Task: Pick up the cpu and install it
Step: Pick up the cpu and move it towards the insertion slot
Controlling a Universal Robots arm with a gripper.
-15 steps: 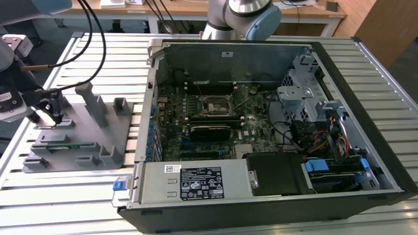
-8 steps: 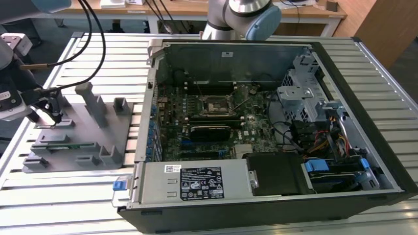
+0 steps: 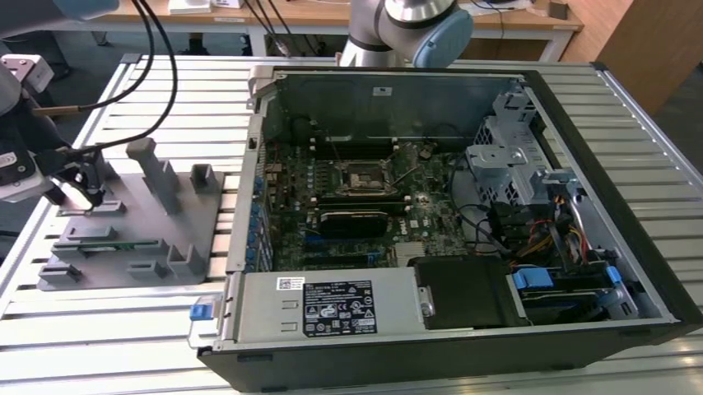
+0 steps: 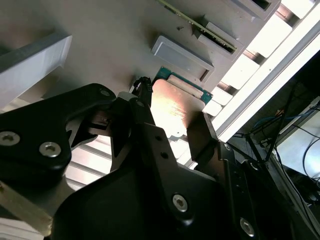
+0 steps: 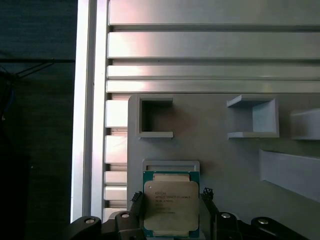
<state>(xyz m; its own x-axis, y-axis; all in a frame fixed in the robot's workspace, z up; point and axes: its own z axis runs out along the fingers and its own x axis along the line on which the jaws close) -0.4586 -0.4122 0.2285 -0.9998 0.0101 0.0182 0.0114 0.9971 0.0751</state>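
The cpu (image 5: 171,202) is a flat square chip with a silver lid and a thin green rim. It lies at a shallow recess of the grey fixture plate (image 5: 220,165). My gripper (image 5: 171,197) straddles it, with one black fingertip (image 5: 136,199) against each of two opposite edges, shut on the chip. In the second wrist view the cpu (image 4: 175,102) sits between the same fingers (image 4: 201,132). In the exterior view the gripper (image 3: 77,193) hangs over the fixture plate (image 3: 132,222) at the exterior view's left. The motherboard's black socket (image 3: 363,177) lies inside the open computer case (image 3: 571,107).
Grey fixture blocks (image 3: 154,173) rise from the plate close to the gripper, and a green memory stick (image 3: 104,244) lies in a slot. Cables (image 3: 154,49) hang above the plate. The slatted aluminium table (image 3: 110,329) carries everything. Drive cages and wiring (image 3: 516,181) crowd the case's side at the exterior view's right.
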